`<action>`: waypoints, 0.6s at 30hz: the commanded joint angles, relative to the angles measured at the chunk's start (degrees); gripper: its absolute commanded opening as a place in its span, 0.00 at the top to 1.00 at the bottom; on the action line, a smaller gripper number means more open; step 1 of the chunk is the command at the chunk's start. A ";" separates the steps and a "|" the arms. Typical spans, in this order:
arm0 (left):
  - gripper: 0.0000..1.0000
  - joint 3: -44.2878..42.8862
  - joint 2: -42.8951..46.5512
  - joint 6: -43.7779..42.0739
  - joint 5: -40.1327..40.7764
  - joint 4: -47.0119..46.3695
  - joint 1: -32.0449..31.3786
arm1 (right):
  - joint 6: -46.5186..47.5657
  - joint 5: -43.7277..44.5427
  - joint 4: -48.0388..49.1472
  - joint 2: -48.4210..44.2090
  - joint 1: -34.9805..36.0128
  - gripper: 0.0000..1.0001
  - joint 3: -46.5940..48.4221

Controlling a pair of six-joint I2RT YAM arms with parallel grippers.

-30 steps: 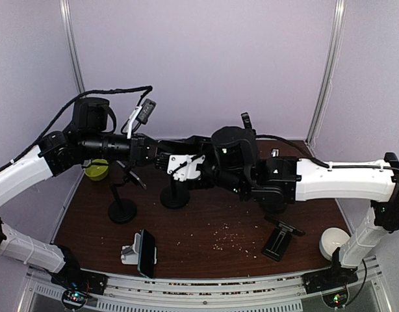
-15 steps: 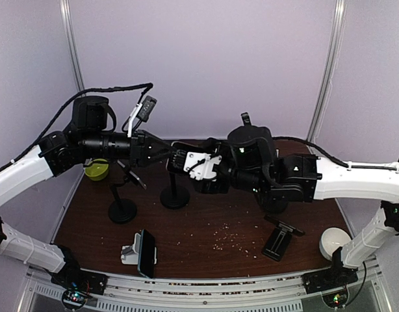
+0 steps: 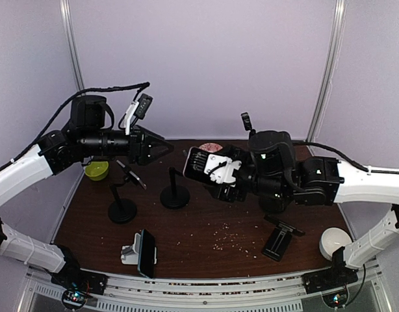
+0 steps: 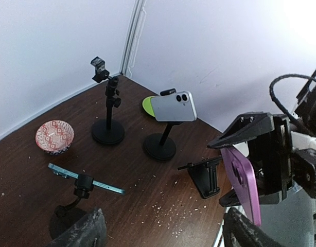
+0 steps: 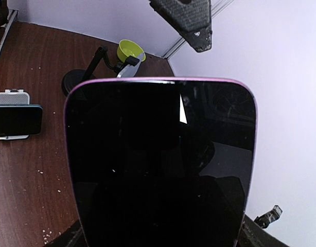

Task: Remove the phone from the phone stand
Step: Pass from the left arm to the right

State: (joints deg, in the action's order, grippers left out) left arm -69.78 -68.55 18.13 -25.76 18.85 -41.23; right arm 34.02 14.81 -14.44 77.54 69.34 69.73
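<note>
Green bowl, patterned bowl at desk rear, contents unclear. Purple phone clamped in right claw, now lifted clear right of phone stand. Left claw wide apart, empty, still at left

- I take the centre stand on the desk as my mark.
- Just left of it: a second stand carrying a tilted phone; behind that, a bowl.
- Before it, near the desk's front edge: a cradle holding an edge-on phone.
- Right and before it: a folding stand, with a round object beyond.
- Above it, slightly right: the held phone in my right hand.
</note>
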 commanded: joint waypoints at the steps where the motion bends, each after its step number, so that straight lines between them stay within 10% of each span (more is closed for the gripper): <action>1: 0.13 -0.04 2.27 -2.41 3.51 -0.53 0.67 | -4.68 -1.64 -2.38 -3.15 -0.23 0.56 -0.71; 18: 0.02 2.19 9.98 -8.85 16.95 0.71 0.80 | -19.54 -15.52 -16.32 -4.97 -1.96 0.57 -1.77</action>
State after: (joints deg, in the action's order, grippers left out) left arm -68.38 -59.68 11.92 -12.08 21.08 -40.84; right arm 19.38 3.64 -29.28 73.91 67.81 68.18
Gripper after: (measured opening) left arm 0.978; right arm 0.756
